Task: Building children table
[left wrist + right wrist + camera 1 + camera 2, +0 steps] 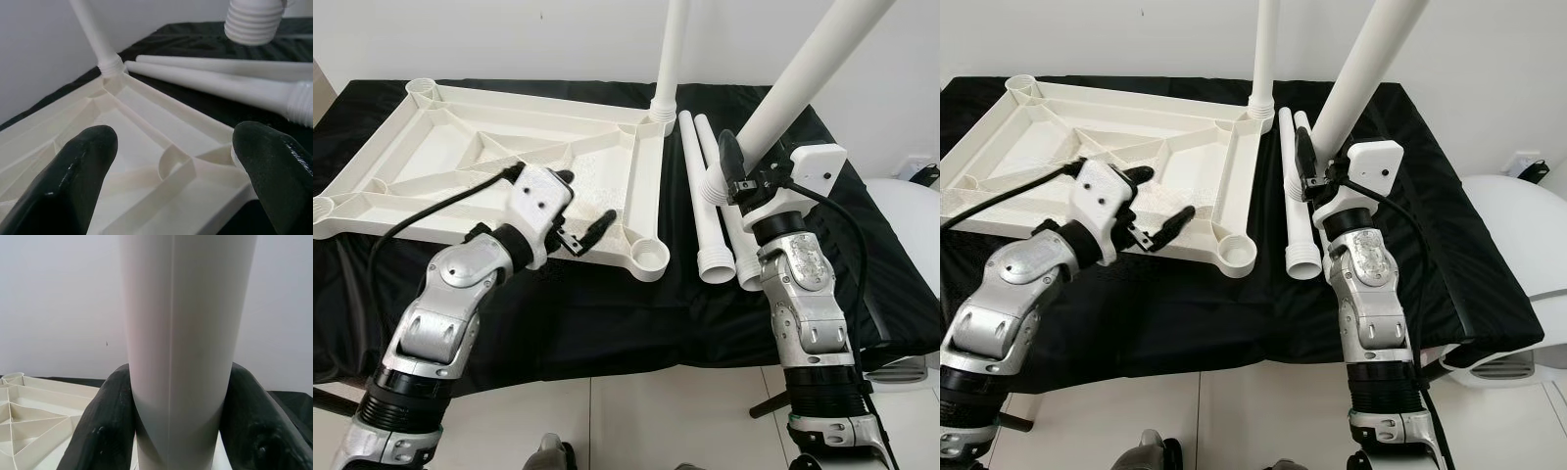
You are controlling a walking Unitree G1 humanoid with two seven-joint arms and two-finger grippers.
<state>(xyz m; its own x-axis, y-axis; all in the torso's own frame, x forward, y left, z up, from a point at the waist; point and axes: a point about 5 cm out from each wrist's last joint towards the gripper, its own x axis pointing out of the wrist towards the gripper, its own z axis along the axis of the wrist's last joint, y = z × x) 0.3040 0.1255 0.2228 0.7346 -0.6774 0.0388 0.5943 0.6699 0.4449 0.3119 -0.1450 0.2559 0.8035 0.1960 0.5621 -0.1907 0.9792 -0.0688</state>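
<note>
The white plastic tabletop (460, 157) lies upside down on a black cloth, ribs facing up. One white leg (670, 59) stands upright in its far right corner socket. My right gripper (736, 178) is shut on a second white leg (803, 73), held tilted in the air with its threaded end (254, 22) down, right of the tabletop. Two more legs (705, 186) lie flat on the cloth beneath it. My left gripper (585, 211) is open and hovers over the tabletop's near right part, close to the empty corner socket (651, 259).
The black cloth (607, 313) covers the work surface, whose front edge runs just before my arms. A white wall stands behind. A white rounded object (911, 235) sits at the far right, above a tiled floor (636, 421).
</note>
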